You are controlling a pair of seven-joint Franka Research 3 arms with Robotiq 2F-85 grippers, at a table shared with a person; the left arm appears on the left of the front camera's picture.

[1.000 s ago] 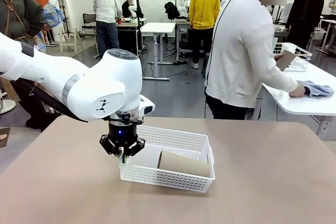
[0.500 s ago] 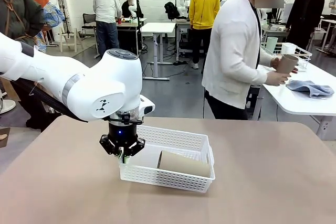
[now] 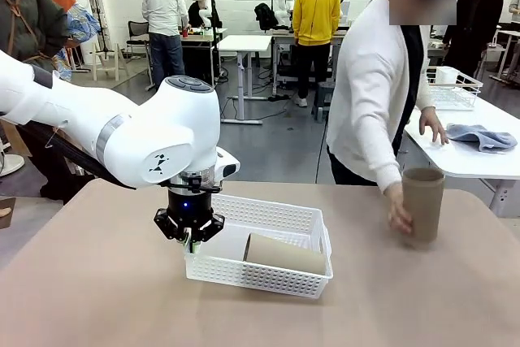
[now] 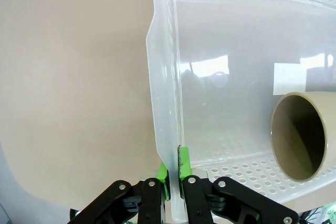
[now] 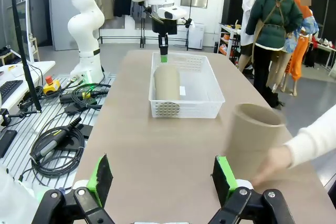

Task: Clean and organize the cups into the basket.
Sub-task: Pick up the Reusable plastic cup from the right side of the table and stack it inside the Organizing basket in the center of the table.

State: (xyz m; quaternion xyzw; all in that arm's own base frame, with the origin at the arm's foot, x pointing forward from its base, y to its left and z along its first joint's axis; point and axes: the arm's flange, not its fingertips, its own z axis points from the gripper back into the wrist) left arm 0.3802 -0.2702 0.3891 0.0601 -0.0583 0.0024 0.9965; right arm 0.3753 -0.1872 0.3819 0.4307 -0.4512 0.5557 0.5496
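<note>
The white lattice basket (image 3: 272, 212) sits mid-table, and one tan cup (image 3: 286, 254) lies on its side inside it. My left gripper (image 3: 189, 235) is shut on the basket's left wall; in the left wrist view the green pads (image 4: 164, 178) pinch that wall (image 4: 167, 129), with the lying cup's open mouth (image 4: 298, 137) to the right. A second tan cup (image 3: 423, 204) is held upright over the table's right side by a person's moving hand (image 3: 399, 211). My right gripper (image 5: 163, 182) is open, low over the table, with that cup (image 5: 254, 136) just ahead to its right. The mint green cup is out of view.
A side table (image 3: 479, 160) at the right rear carries a white wire basket (image 3: 455, 88) and a blue-grey cloth (image 3: 481, 136). The person stands at the table's far right edge. Cables and a robot base (image 5: 86, 51) lie beside the table in the right wrist view.
The person turned away from the side table, carried a tan cup over and is still bringing it down over the right of my table. Neither arm moved.
</note>
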